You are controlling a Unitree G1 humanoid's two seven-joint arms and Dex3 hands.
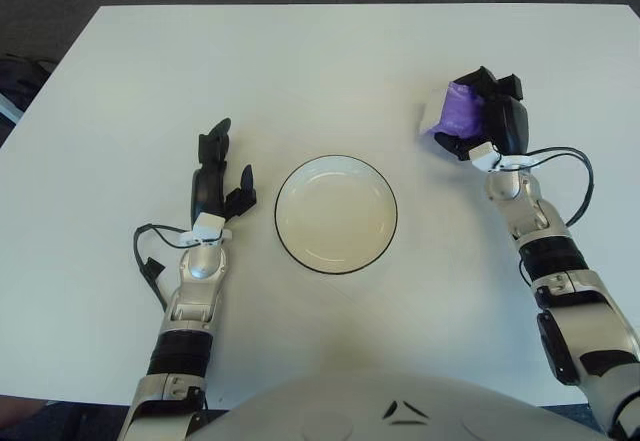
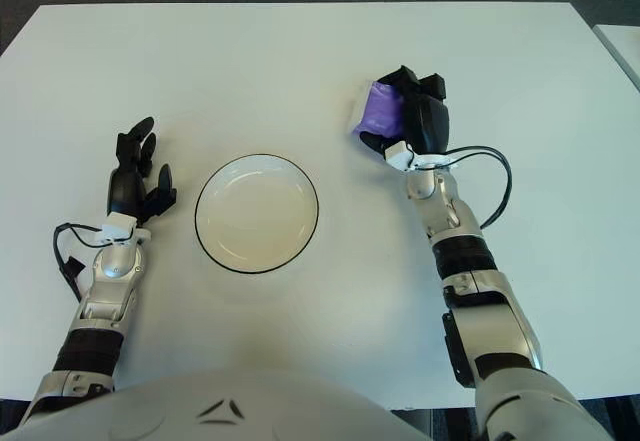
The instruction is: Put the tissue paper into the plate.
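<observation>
Right hand (image 1: 485, 126): fingers curled round the purple tissue pack (image 1: 458, 113), well right of the plate (image 1: 336, 214). Carry it left until it is over the bowl's centre, lower it, then release. Left hand (image 1: 215, 176): idle left of plate, fingers loosely spread, holding nothing.

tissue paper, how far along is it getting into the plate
Done: the right hand has grasped the purple tissue paper. In hand: it holds the pack to the right of the plate. Left: carry it over and release it into the plate, which is empty. The left hand shows left of the plate, open.
</observation>
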